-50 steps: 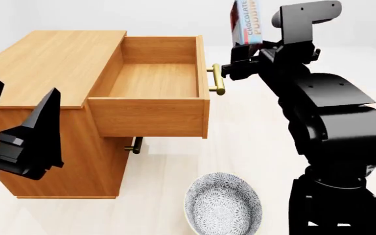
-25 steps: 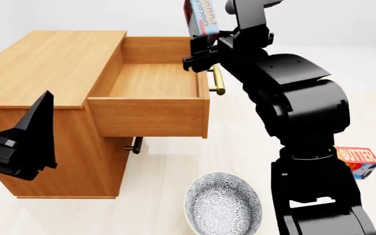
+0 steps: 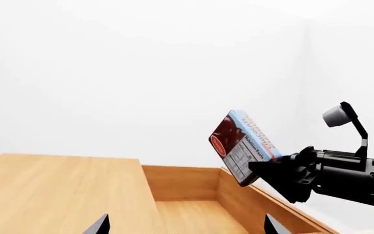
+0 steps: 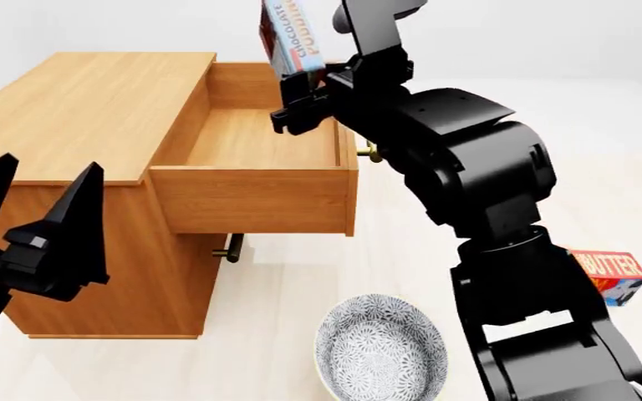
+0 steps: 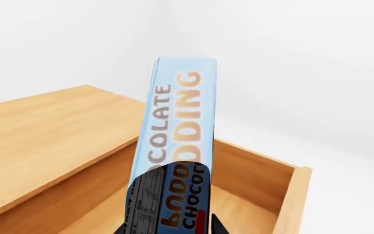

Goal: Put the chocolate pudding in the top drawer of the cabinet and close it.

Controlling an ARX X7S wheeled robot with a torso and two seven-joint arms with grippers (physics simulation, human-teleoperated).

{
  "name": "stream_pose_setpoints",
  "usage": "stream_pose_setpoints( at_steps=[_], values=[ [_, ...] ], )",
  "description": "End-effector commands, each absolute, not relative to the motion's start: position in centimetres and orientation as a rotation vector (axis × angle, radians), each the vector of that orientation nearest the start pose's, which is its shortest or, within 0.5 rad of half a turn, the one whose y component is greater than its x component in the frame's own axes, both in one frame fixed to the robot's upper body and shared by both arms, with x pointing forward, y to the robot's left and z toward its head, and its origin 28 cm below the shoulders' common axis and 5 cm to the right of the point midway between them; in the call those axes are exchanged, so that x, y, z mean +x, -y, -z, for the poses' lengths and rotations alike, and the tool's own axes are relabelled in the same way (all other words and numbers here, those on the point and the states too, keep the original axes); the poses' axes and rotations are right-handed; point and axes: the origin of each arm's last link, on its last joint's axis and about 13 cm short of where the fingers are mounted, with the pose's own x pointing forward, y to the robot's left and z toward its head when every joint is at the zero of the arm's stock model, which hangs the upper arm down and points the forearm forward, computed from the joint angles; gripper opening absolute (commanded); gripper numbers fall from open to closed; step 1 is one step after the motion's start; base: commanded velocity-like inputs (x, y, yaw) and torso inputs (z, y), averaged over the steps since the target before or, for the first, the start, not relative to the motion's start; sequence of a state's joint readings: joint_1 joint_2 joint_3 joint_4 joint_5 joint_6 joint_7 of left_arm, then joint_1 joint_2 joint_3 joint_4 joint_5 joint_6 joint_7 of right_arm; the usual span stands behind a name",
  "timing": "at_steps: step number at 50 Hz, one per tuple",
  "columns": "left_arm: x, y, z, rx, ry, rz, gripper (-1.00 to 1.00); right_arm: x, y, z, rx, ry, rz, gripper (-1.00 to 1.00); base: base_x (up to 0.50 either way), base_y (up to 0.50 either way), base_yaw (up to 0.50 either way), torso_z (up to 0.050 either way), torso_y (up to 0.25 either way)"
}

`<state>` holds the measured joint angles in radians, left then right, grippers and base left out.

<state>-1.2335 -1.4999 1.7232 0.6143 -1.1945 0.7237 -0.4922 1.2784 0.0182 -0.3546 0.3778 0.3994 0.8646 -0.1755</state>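
Observation:
The chocolate pudding (image 4: 288,35) is a thin box with a light blue edge, held upright over the far right part of the open top drawer (image 4: 257,138). My right gripper (image 4: 302,96) is shut on its lower end. The right wrist view shows the pudding (image 5: 174,146) close up above the drawer's wooden inside (image 5: 252,214). In the left wrist view the pudding (image 3: 239,146) tilts above the drawer (image 3: 200,214), gripped by the right gripper (image 3: 274,170). My left gripper (image 4: 37,225) hangs open beside the cabinet (image 4: 87,109), at its near left, with nothing between its fingers.
A patterned bowl (image 4: 379,351) sits on the floor in front of the cabinet. A butter box (image 4: 608,274) lies on the floor at the right. The lower drawer's black handle (image 4: 231,247) shows under the open drawer. The top drawer's handle (image 4: 373,154) is mostly hidden behind my right arm.
My right arm has swung left, carrying the pudding from beyond the drawer's handle side to above the drawer. The butter box came into view. The left gripper barely shifted.

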Motion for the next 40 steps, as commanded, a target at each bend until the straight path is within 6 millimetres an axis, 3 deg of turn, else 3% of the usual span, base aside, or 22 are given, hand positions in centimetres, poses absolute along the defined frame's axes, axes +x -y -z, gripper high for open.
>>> stream_pose_setpoints(
  at_steps=[1, 14, 39, 40],
  values=[
    [17.1, -30.8, -21.6, -0.165, 0.308, 0.284, 1.0, 38.5, 3.0, -28.0, -0.101, -0.075, -0.601, -1.0, 0.0, 0.0, 0.0, 0.0, 0.0],
    [16.3, -31.1, -21.7, -0.172, 0.305, 0.28, 1.0, 39.4, 2.4, -27.0, -0.127, -0.151, -0.607, -1.0, 0.0, 0.0, 0.0, 0.0, 0.0],
    [16.8, -31.1, -21.4, -0.172, 0.298, 0.277, 1.0, 40.8, 1.5, -26.0, -0.143, -0.177, -0.592, -1.0, 0.0, 0.0, 0.0, 0.0, 0.0],
    [16.8, -31.1, -21.4, -0.172, 0.297, 0.276, 1.0, 40.8, 1.5, -25.9, -0.146, -0.174, -0.591, 1.0, 0.0, 0.0, 0.0, 0.0, 0.0]
  ],
)
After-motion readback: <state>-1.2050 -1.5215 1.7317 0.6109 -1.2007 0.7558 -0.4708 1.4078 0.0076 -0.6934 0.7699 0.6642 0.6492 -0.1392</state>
